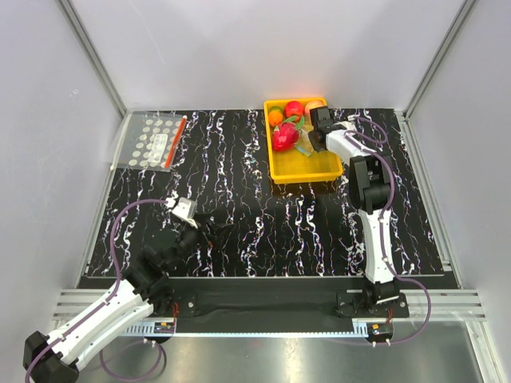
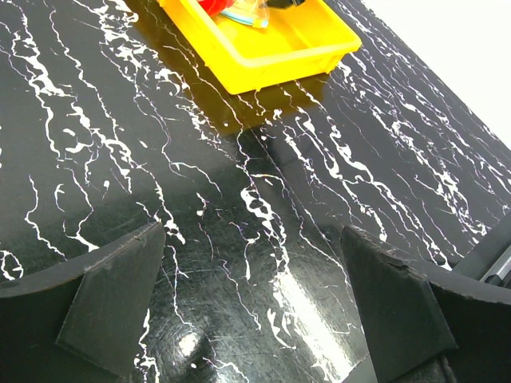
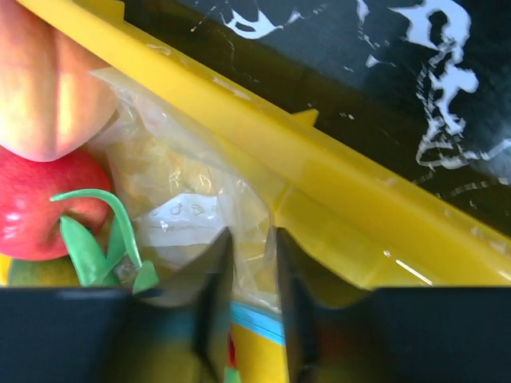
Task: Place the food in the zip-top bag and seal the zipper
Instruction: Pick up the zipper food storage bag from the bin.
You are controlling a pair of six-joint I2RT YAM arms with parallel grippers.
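Observation:
The yellow tray [image 1: 307, 169] at the back right holds the food: a red apple [image 1: 295, 108], a peach-orange fruit [image 1: 314, 104] and an orange-and-green one [image 1: 275, 117]. The clear zip-top bag [image 3: 188, 187] lies in the tray beside them, and its pale blue zipper [image 3: 257, 319] shows between my fingers. My right gripper [image 1: 314, 142] reaches into the tray, its jaws [image 3: 251, 235] pinched on the bag's film. The apple [image 3: 36, 203] and the peach-orange fruit [image 3: 40, 88] sit just left of it. My left gripper [image 1: 209, 232] is open and empty well above the table [image 2: 251, 239].
A flat clear bag with white dots and a red strip [image 1: 156, 140] lies at the back left. A red fruit with green leaves [image 1: 285, 137] also lies in the tray. The tray's near corner [image 2: 263, 60] shows ahead in the left wrist view. Grey walls enclose the black marbled table [image 1: 263, 215].

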